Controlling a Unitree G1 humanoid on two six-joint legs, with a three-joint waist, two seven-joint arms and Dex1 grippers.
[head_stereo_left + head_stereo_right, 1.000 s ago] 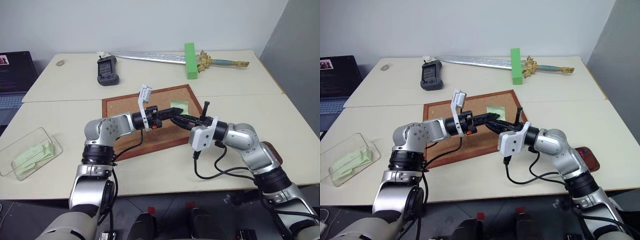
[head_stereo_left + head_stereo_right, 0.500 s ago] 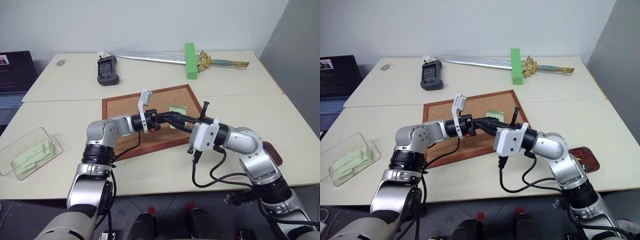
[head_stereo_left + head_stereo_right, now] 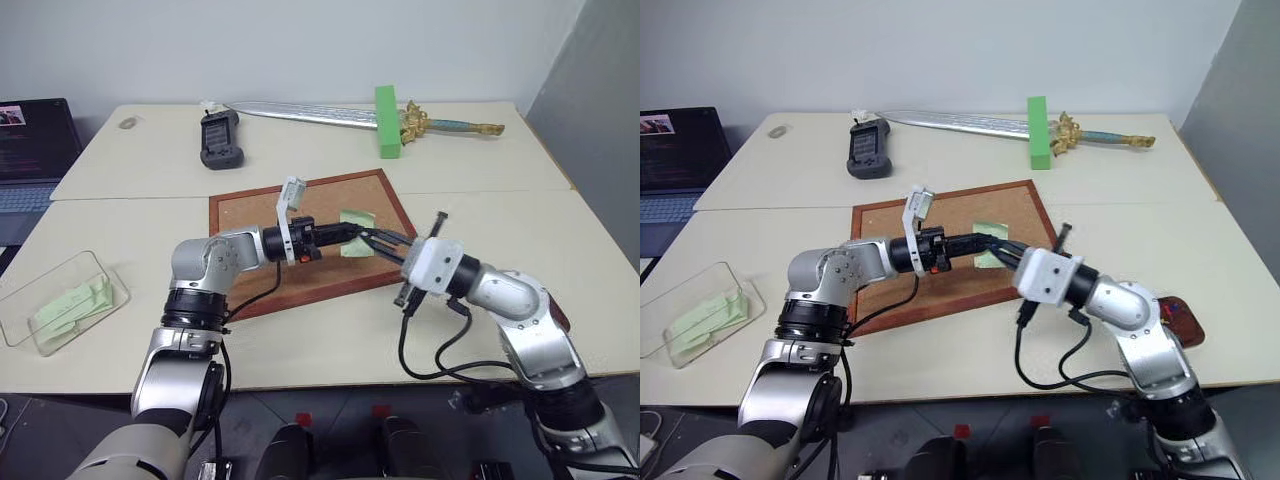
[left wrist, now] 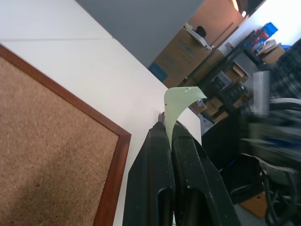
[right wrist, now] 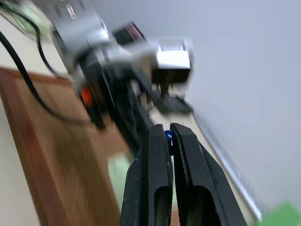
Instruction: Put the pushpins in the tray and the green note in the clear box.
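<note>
Holding a pale green note (image 4: 181, 104) between its closed jaws, the left gripper (image 4: 170, 139) reaches level over a wooden-framed corkboard (image 3: 245, 215) that lies on the table (image 3: 480, 215). In the left wrist view the slip stands up from between the two black fingertips, curling past them. The right gripper (image 5: 168, 137) has its jaws pressed together on a small blue pushpin head (image 5: 168, 137), which sits right at the tips; in the head views these jaws point toward the left jaws and hang just beside them over the board's near right part. The clear box (image 3: 40, 300) rests well apart from both jaws, out at the table's left edge on the far side of the left arm, and already has pale green slips in it. The dark reddish-brown tray (image 3: 1175, 322) lies near the table's right edge, behind the right forearm, with small coloured pins inside. By the look of things, pin and note have just been parted, so the step in hand is carrying each to its place. The next move probably calls for the right jaws to swing back over the tray and release the pin, while the left jaws travel out to the clear box without letting the thin slip slide free.
</note>
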